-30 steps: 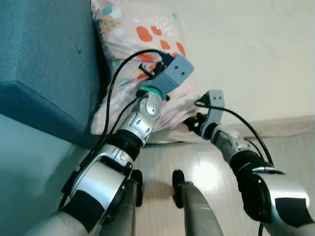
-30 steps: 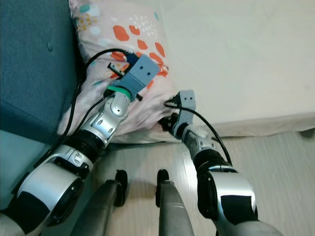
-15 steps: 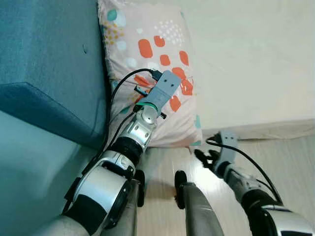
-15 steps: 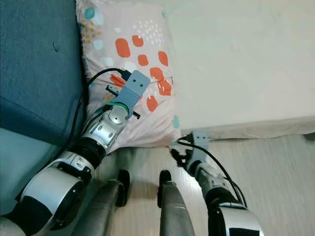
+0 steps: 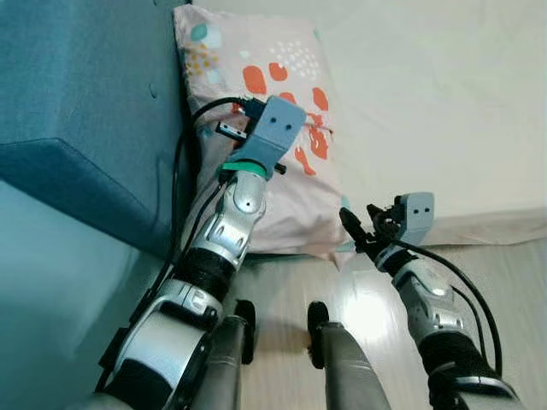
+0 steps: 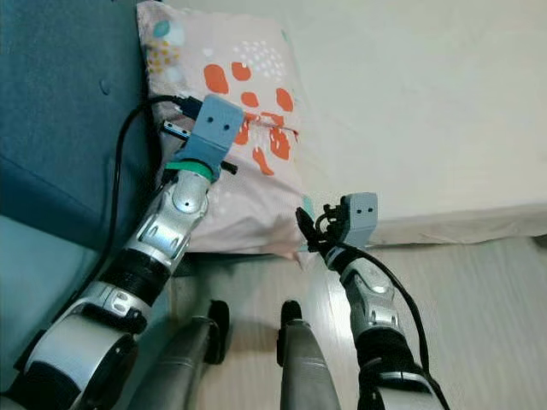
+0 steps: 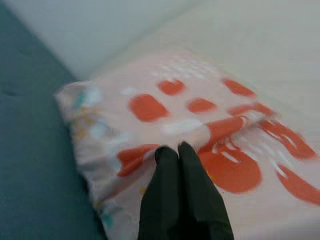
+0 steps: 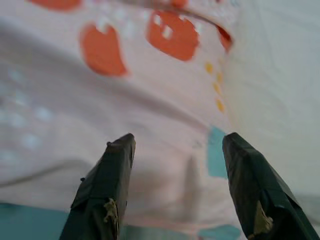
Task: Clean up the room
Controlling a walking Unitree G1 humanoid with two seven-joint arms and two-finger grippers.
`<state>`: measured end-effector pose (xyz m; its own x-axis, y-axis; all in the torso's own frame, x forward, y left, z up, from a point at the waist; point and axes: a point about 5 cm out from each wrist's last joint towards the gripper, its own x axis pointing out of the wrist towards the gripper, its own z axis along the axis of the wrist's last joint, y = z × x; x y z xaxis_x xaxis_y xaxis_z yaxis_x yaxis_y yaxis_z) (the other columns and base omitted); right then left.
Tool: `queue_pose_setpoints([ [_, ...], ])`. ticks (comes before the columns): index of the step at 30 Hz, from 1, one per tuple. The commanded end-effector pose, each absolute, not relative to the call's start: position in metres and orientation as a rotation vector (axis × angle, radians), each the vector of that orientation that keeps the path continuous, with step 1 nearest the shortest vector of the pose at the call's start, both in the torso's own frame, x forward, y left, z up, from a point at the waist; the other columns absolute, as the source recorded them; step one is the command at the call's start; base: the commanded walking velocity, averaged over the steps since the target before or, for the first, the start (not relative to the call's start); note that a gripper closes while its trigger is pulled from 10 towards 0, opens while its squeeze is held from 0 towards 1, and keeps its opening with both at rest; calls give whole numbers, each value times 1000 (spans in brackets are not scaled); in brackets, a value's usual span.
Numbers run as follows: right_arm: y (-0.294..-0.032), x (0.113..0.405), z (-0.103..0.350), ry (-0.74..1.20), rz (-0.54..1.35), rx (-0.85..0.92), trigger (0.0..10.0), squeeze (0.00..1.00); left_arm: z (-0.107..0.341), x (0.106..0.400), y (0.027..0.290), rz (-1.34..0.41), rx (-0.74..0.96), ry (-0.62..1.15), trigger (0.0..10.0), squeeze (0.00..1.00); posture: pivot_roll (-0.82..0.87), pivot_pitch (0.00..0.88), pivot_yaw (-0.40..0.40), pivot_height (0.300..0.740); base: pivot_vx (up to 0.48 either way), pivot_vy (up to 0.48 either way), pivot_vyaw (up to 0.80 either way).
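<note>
L gripper [image 7: 179,150]: fingers pressed together, a fold of the pillow [image 5: 282,154] fabric pinched up betw. the tips near the pillow's middle, among the orange blotches. A mid-cloth pinch is probably used because the cover gives no firmer hold; the fabric is seen bunched into a small ridge at the tips.

R gripper [image 8: 175,165]: fingers spread wide apart, nothing betw. them, aimed at the pillow's lower corner with the teal patch. It is held just off the near edge of the pillow, not touching as far as can be judged, likely staged for a 2nd grip so the pillow can be steadied at two pts.

Pillow itself: lain on the cream mattress [image 5: 444,102], one long side pressed against the blue headboard [image 5: 77,94], lower end overhanging the mattress edge toward the wooden floor [image 5: 376,316]. Whether it is fully resting or partly lifted can't be told.
</note>
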<state>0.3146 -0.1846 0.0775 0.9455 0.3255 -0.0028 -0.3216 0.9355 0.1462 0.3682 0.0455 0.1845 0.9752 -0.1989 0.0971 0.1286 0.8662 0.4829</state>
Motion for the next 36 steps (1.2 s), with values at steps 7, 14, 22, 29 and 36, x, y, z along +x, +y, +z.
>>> queue_pose_setpoints([
  [7, -171, 283, 41, 144, 350, 158, 10000, 0, 120, 341, 49, -353, 562, 81, 10000, 1000, -38, 202, 98, 740, 0, 0, 0],
  [14, -166, 287, 47, 132, 343, 169, 10000, 0, 116, 338, 52, -315, 514, 58, 10000, 1000, -53, 169, 99, 740, 0, 0, 0],
  [22, -158, 293, 72, 8, 295, 173, 10000, 0, 159, 315, 55, -412, 223, -134, 10000, 0, -59, 121, 109, 740, 0, 0, 0],
  [29, -144, 294, 88, -78, 252, 195, 10000, 0, 158, 307, 63, -446, 145, -108, 10000, 0, -64, 94, 121, 740, 0, 0, 0],
  [36, -126, 297, 102, -126, 252, 228, 10000, 0, 154, 311, 79, -427, 70, -54, 10000, 0, -76, 61, 120, 740, 0, 0, 0],
])
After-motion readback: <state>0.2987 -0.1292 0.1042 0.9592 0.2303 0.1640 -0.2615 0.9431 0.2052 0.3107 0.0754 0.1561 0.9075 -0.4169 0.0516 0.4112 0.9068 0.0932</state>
